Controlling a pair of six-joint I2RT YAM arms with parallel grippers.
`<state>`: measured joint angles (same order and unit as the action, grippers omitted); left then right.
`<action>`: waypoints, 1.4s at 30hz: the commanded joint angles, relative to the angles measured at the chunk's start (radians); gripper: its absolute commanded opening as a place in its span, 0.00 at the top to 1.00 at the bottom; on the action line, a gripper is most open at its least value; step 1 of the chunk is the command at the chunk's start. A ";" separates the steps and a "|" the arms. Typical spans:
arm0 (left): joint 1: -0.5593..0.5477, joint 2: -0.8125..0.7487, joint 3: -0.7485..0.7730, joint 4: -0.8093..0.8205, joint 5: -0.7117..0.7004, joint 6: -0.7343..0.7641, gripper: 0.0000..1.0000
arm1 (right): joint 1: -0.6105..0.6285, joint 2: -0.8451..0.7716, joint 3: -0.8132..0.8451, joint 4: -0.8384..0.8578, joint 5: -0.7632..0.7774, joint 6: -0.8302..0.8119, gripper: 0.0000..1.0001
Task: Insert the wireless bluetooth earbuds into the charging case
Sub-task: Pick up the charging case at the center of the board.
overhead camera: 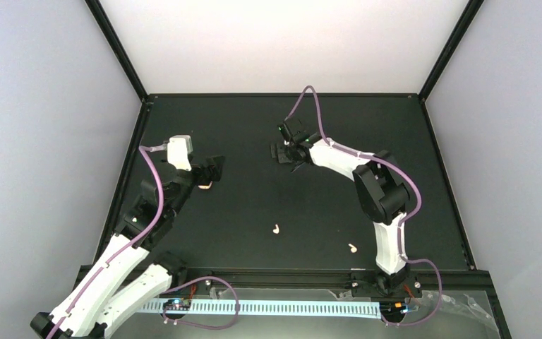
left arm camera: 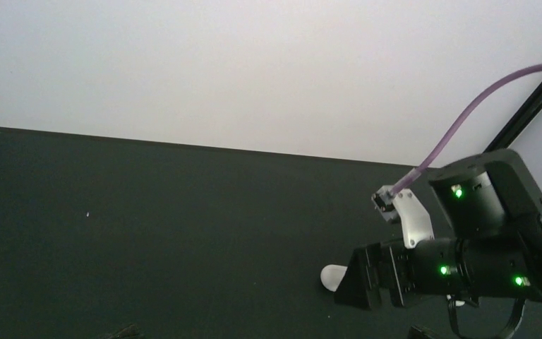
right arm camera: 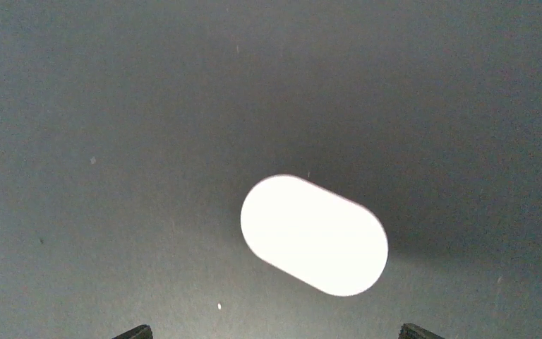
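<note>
Earbuds both lie loose on the near table, none seated. Your right gripper hovers spread and empty over the closed-looking charging case, farther back; left gripper spread too.

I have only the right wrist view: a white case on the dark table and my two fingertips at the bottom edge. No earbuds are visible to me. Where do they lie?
Observer: One earbud lies near the middle of the table. The other earbud lies beside the right arm. Both are nearer the arm bases than the charging case.
Operator: Is the left gripper near the case?
Observer: No. The left gripper is open at the table's left side, well apart from it.
Operator: Is anything else on the table?
Observer: A small peach lump lies just beside the left gripper, not white like the earbuds.
</note>
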<state>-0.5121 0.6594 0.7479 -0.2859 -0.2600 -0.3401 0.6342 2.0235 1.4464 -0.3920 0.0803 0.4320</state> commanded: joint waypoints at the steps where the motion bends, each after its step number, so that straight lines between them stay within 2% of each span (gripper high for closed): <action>1: -0.005 -0.002 0.002 0.015 0.015 0.011 0.01 | -0.022 0.022 0.094 -0.010 0.045 -0.080 0.08; 13: -0.004 0.003 0.002 0.014 0.012 0.012 0.01 | -0.053 0.216 0.304 -0.079 -0.078 -0.180 0.07; 20: -0.005 0.001 0.002 0.015 0.018 0.012 0.01 | -0.050 0.203 0.259 -0.084 -0.132 -0.154 0.12; 24: -0.005 -0.004 0.002 0.014 0.020 0.009 0.01 | -0.037 0.166 0.212 -0.065 -0.151 -0.147 0.20; 32: -0.005 -0.022 0.001 0.015 0.022 0.007 0.01 | 0.001 0.128 0.151 -0.076 -0.074 -0.139 0.25; 42: -0.005 -0.029 0.000 0.014 0.024 0.007 0.01 | 0.003 0.190 0.221 -0.170 0.073 -0.141 0.32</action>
<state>-0.5121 0.6411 0.7471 -0.2829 -0.2504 -0.3405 0.6373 2.1906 1.6299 -0.5125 0.0772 0.2790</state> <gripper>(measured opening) 0.988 0.699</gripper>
